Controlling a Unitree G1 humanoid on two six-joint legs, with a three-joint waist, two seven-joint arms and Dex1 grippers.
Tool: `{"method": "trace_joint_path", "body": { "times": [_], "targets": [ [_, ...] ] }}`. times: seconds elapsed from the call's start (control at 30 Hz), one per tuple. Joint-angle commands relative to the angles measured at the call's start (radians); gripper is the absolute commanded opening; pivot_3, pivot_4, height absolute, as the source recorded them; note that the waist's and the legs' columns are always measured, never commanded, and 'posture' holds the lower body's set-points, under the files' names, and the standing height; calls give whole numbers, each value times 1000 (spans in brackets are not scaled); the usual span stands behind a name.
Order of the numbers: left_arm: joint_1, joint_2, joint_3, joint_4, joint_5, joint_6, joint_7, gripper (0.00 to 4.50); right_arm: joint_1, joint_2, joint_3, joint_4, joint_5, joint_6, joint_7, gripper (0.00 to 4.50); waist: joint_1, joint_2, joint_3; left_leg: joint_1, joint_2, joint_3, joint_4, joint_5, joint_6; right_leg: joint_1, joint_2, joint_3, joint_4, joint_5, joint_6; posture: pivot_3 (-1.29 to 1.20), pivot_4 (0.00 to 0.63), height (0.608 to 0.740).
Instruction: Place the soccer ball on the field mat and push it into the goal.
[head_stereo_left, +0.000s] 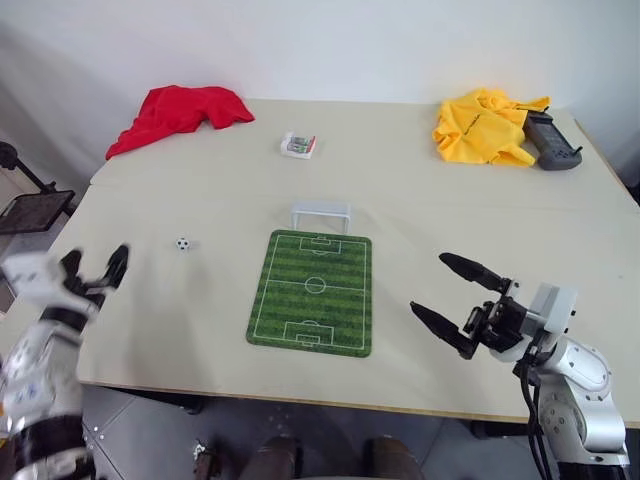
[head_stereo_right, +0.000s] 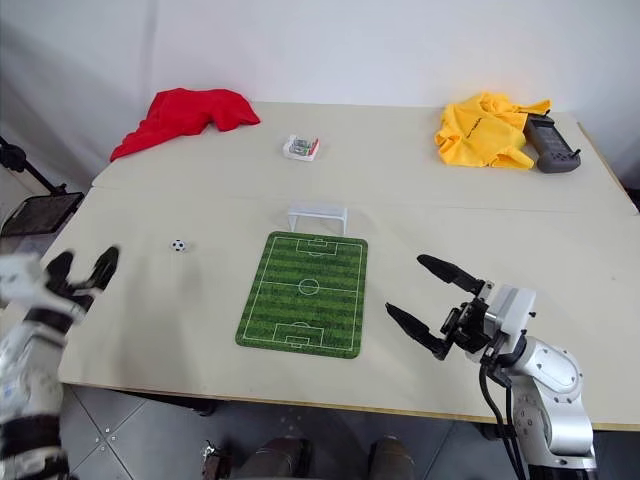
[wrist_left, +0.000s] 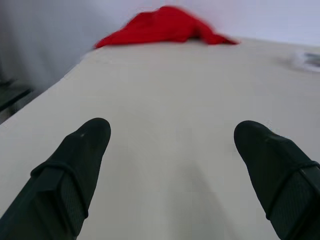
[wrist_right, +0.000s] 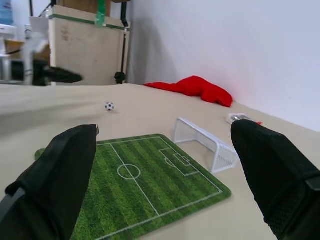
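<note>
the tiny white soccer ball with black patches (head_stereo_left: 182, 243) lay on the bare beige tabletop (head_stereo_left: 420, 200), well apart from the left edge of the flat green striped field mat with white lines (head_stereo_left: 312, 292). the small white wire goal frame (head_stereo_left: 321, 213) stood just beyond the mat's far short edge, mouth toward the pitch. the ball had not yet been fetched, so the step in hand was judged to be the first one: reaching for the ball.

the left pincer (head_stereo_left: 95, 270) hung over the tabletop's near left part, its two black fingers spread and holding nothing, the ball ahead of it and toward the mat. the right pincer (head_stereo_left: 457, 300) hovered to the right of the mat with its fingers likewise spread and empty.

the next move would likely call for bringing the left pincer over the ball and closing with care, since the ball was far smaller than the fingers and could roll away at a touch.

open room lay all round the ball. a crumpled red cloth (head_stereo_left: 180, 113), a small white box with red and green marks (head_stereo_left: 298, 145), a crumpled yellow cloth (head_stereo_left: 487, 125) and a dark grey handheld controller (head_stereo_left: 553, 141) lay toward the far edge, well clear of the mat. the tabletop's left edge was near the left pincer.
</note>
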Motion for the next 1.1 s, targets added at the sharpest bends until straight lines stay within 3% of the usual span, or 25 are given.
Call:
{"method": "trace_joint_path", "body": {
  "times": [0.03,0.2,0.57,0.67,0.97,1.0,1.1],
  "targets": [
    [-88,29,-87,68,75,37,-5,4477,9,-7,-6,-37,7,2,-13,4500,-11,0,0,0,0,0,-1,0,0,0,0,0,1,0,0,0,150,740],
    [-215,46,-212,222,166,4,-80,4477,2,-5,3,-48,6,11,-26,4500,-30,0,0,1,0,0,-2,0,0,-2,1,0,2,0,0,0,150,740],
    [-199,51,-220,292,187,-19,-118,4477,57,11,-12,-78,-8,-13,-74,4500,-20,0,0,0,0,0,0,0,0,-2,0,1,2,0,0,0,150,740],
    [-218,36,-231,320,195,-23,-118,3880,59,12,-9,-81,-8,-13,-81,4500,-19,0,0,0,0,0,0,0,0,-2,0,1,2,0,0,0,150,740],
    [-227,31,-228,368,208,-29,-114,1083,63,-4,-19,-88,2,-6,-76,4500,-23,0,0,0,0,0,0,0,0,-2,1,1,3,0,1,0,150,740],
    [-225,30,-223,364,199,-37,-125,869,65,-8,-20,-89,5,-5,-71,4500,-22,0,0,0,0,0,0,0,0,-2,1,1,3,0,1,0,150,740],
    [-227,15,-183,311,111,-121,-261,868,82,-37,-18,-113,36,5,-18,4500,-20,0,0,0,0,0,0,0,0,-2,0,1,3,0,1,0,150,740]
  ]
}}
